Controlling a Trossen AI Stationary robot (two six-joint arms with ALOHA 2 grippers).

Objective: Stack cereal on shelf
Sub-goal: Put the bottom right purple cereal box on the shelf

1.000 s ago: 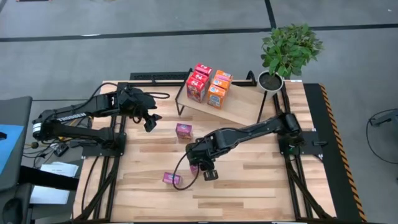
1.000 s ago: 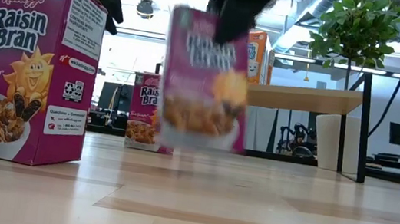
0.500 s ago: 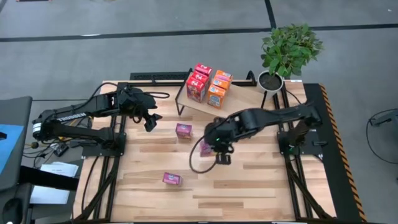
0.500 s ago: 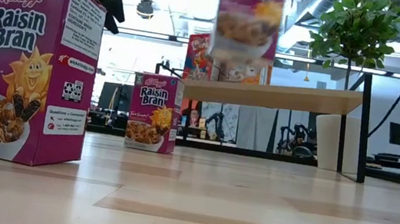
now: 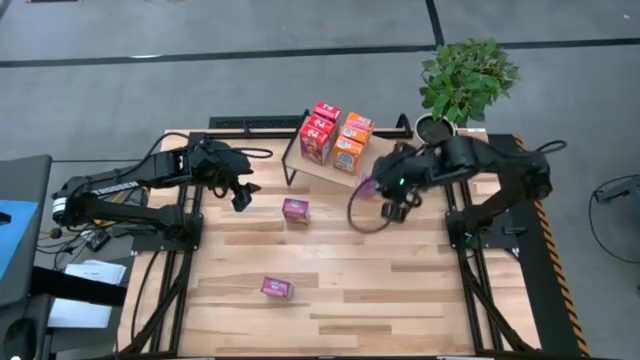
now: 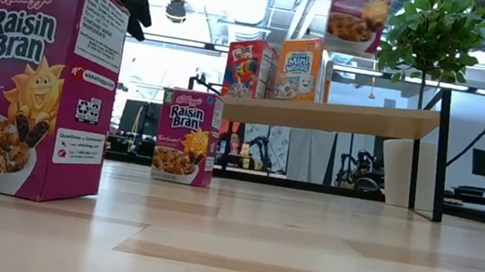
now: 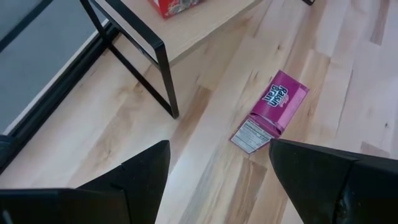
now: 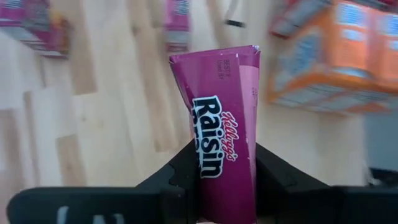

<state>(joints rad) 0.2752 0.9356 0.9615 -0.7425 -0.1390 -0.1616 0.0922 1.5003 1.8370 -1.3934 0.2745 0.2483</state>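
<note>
My right gripper [image 5: 380, 190] is shut on a magenta cereal box [image 8: 221, 118] in the air by the shelf's [image 5: 395, 175] near edge. In the low view the box [image 6: 360, 15] hangs higher than the shelf board [image 6: 339, 118]. Red boxes [image 5: 320, 130] and orange boxes [image 5: 352, 145] stand on the shelf's left part. Two more magenta boxes stand on the table, one mid-table [image 5: 295, 209] and one near the front [image 5: 277, 288]. My left gripper [image 5: 240, 195] hovers open left of the shelf, with nothing between its fingers [image 7: 137, 180]. My right gripper pinches the magenta box between its two fingers [image 8: 177, 171], one on each broad face, at the box's end nearest the wrist [image 8: 208, 171]. The fingers slant down from above. The box is lifted clear of table and shelf, and its narrow printed side faces the wrist camera.
A potted plant [image 5: 462, 85] stands at the shelf's far right corner. The shelf's black wire legs [image 7: 155, 68] rise beside the left gripper. The shelf's right half [image 5: 410, 180] and the table's near right area [image 5: 420, 290] are bare wood.
My right gripper has carried the magenta box from just above the table's near middle up and toward the far right, to the shelf, turning its wrist on the way. The box now hangs above board height. The other boxes have stayed where they were.
</note>
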